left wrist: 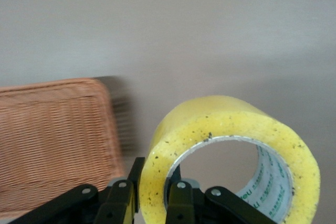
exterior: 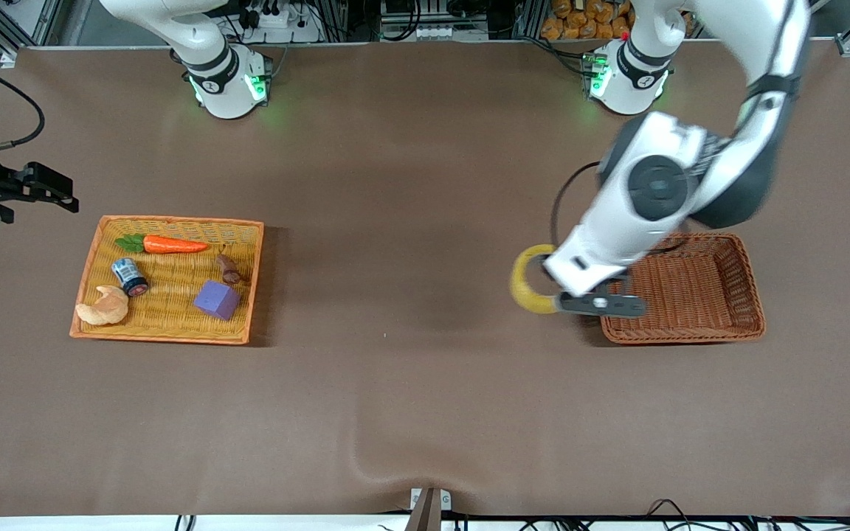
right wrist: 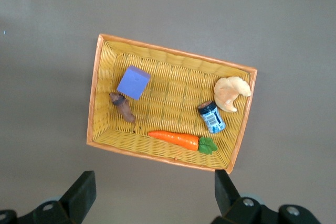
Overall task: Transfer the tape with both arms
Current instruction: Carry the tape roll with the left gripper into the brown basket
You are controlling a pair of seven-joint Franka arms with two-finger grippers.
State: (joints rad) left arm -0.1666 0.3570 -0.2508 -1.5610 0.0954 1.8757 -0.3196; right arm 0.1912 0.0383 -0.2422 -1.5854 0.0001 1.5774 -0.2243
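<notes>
The yellow tape (exterior: 527, 286) is a translucent ring with a grey-white core. My left gripper (exterior: 554, 287) is shut on its wall, one finger inside the ring and one outside. It holds the tape in the air over the table, just beside the brown wicker basket (exterior: 753, 295), on the side toward the right arm's end. In the left wrist view the tape (left wrist: 231, 129) fills the space at my left gripper (left wrist: 156, 174). My right gripper (exterior: 63, 198) is open and empty in the air beside the yellow basket (exterior: 174, 220). The right wrist view shows my right gripper (right wrist: 153, 187) with its fingers wide apart.
The yellow basket (right wrist: 173, 55) holds a carrot (exterior: 174, 245), a small can (exterior: 130, 276), a tan croissant toy (exterior: 104, 306), a purple cube (exterior: 216, 299) and a small brown piece (exterior: 229, 269). The brown basket (left wrist: 52, 129) has nothing in it.
</notes>
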